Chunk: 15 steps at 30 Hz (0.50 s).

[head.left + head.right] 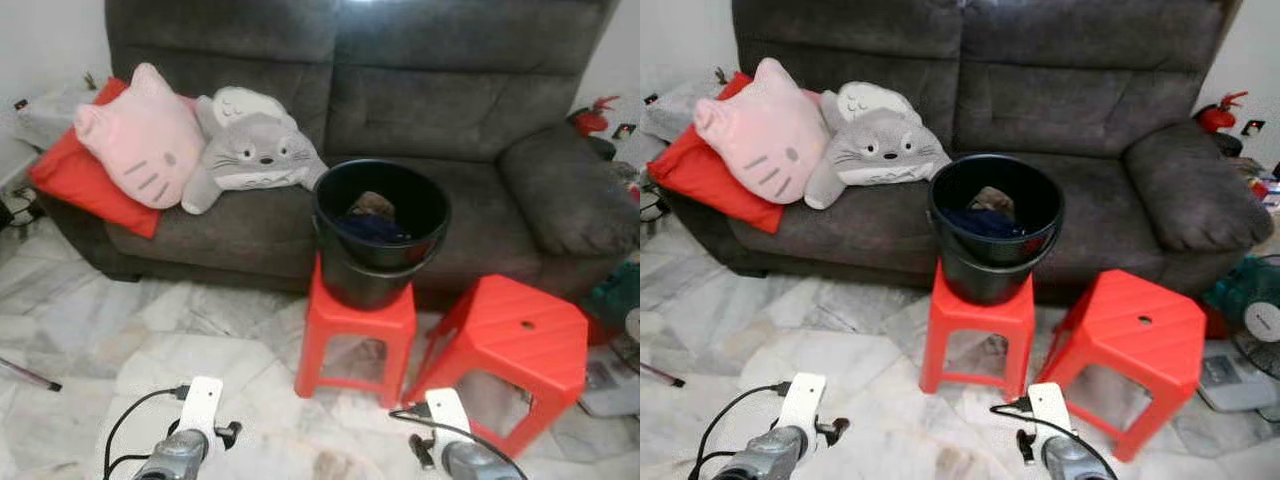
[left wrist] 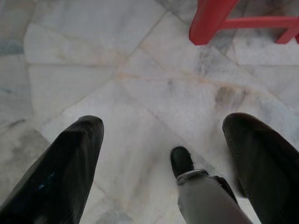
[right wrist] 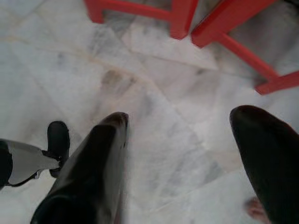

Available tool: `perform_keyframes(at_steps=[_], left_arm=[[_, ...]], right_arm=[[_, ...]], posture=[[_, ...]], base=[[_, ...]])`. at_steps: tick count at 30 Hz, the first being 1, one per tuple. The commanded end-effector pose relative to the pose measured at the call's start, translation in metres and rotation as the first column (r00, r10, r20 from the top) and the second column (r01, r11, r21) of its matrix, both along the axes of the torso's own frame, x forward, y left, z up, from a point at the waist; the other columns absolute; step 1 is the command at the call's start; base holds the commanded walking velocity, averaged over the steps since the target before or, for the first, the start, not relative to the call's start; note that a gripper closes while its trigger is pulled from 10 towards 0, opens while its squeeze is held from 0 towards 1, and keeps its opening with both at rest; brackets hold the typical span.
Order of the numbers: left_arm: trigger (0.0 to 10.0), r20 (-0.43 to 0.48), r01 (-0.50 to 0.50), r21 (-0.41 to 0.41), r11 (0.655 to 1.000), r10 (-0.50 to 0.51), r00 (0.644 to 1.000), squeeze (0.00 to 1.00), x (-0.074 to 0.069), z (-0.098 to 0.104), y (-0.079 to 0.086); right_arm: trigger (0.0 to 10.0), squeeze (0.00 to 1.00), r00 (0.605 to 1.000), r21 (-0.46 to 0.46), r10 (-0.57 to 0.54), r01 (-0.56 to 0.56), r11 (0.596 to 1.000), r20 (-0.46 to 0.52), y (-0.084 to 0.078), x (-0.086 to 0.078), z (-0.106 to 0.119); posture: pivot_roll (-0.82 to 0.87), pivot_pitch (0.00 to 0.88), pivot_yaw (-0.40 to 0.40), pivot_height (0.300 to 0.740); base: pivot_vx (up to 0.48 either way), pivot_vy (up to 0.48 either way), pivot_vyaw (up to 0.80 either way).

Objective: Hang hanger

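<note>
Bucket (image 1: 380,230): we see it on 1 red stool (image 1: 356,335).
Left gripper (image 2: 161,140): jaws wide apart, empty, above floor (image 2: 93,70).
Right gripper (image 3: 180,128): same.

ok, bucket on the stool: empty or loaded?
Loaded, partly. The black bucket stands upright on the red stool with dark blue cloth and something brownish low inside; cannot tell if a hanger is among them.

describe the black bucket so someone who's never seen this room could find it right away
Find the dark grey sofa along the back wall; two red plastic stools stand on the marble floor before it. The black bucket sits on the stool on the robot's left, with dark cloth inside. The other red stool has a bare top.
</note>
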<state>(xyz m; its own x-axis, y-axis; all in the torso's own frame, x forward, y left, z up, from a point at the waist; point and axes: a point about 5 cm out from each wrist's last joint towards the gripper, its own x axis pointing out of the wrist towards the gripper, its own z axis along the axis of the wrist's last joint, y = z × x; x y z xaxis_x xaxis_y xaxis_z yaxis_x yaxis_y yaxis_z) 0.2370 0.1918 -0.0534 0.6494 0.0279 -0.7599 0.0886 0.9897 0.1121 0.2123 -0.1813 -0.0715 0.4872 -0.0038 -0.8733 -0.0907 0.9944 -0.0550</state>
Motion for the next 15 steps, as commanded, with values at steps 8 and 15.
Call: perform_keyframes(at_steps=[8,15], left_arm=[[10.0,-0.010,-0.009,0.001,1.000,0.009,1.000,0.00,-0.0040,-0.0026,0.0010],[10.0,-0.013,-0.004,0.000,1.000,0.004,1.000,0.00,-0.0038,-0.0026,0.0005]], right_arm=[[10.0,0.00,1.000,0.003,-0.007,0.007,1.000,0.006,-0.0006,0.0001,0.0001],[10.0,0.00,1.000,0.004,-0.005,0.005,1.000,0.008,-0.0008,0.0005,0.0004]], posture=[[-0.02,0.000,-0.027,0.740],[-0.02,0.000,-0.030,0.740]], base=[[0.000,0.000,0.00],[0.000,0.000,0.00]])
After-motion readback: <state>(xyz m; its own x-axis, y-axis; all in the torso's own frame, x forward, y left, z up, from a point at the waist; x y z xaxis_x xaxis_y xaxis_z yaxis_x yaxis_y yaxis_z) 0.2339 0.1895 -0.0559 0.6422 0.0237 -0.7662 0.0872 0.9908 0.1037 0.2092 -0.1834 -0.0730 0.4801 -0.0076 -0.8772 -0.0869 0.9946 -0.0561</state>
